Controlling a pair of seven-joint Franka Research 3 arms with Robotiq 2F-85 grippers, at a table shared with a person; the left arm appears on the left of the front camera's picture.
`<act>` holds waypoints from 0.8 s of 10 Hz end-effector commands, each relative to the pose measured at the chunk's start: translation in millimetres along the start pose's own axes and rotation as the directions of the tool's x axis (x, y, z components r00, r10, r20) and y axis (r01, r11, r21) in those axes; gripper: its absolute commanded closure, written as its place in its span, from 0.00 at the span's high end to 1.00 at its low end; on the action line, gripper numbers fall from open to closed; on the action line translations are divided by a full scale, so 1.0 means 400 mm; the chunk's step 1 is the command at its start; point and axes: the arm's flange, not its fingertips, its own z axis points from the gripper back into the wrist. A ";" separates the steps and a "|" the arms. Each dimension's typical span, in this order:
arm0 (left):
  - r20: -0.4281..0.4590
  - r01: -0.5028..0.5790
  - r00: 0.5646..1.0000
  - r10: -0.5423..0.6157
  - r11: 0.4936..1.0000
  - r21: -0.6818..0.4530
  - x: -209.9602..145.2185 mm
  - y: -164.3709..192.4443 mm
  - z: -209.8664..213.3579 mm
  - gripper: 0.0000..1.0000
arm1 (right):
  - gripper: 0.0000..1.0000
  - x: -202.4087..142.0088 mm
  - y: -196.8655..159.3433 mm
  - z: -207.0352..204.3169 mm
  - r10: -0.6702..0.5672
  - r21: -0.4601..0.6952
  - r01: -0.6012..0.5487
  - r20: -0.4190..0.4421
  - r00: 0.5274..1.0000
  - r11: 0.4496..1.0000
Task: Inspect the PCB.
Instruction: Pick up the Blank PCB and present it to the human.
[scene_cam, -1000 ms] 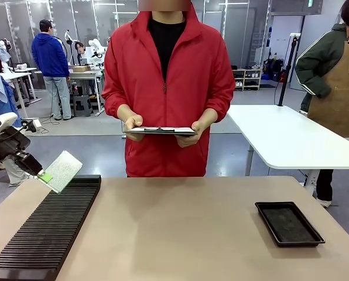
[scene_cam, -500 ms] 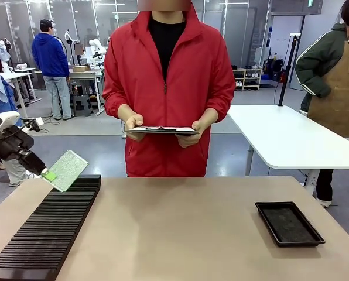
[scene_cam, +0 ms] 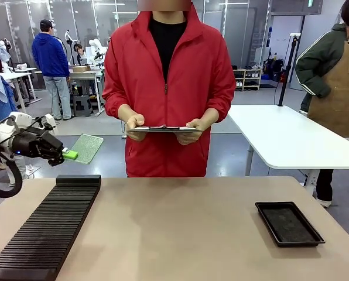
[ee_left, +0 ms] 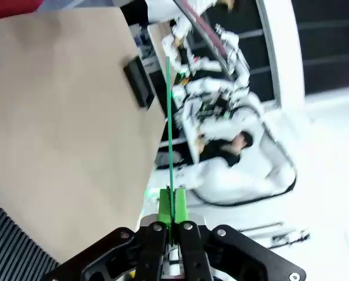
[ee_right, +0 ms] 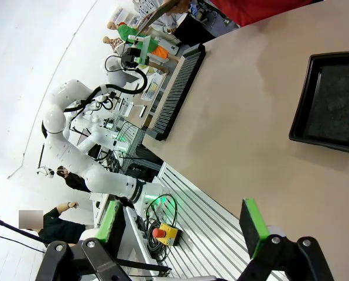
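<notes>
Left gripper (scene_cam: 69,154) clamped on PCB (scene_cam: 88,147) edge, board held in the air at far left, near black slotted rack (scene_cam: 45,228). Right gripper (ee_right: 180,222) wide open, empty.

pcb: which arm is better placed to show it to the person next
Left, probably. The left gripper is shut on the PCB, holding it raised near the black rack's far end, toward the person. The right gripper is open and empty, far from it.

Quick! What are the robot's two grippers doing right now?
Left gripper: shut on the PCB, holding it by one edge, up off the table.
Right gripper: open, holding nothing.
</notes>
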 end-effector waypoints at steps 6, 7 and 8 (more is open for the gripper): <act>0.060 -0.271 0.959 0.277 0.958 -0.094 0.128 0.039 -0.012 0.03 | 1.00 0.003 -0.001 0.002 0.020 0.009 -0.021 0.009 1.000 1.000; 0.098 -0.227 0.965 0.244 0.961 -0.160 0.132 0.039 -0.006 0.03 | 1.00 0.003 -0.001 0.002 0.020 0.009 -0.021 0.009 1.000 1.000; 0.054 -0.273 0.960 0.276 0.960 -0.057 0.103 0.041 -0.023 0.03 | 1.00 0.003 -0.001 0.002 0.020 0.009 -0.021 0.009 1.000 1.000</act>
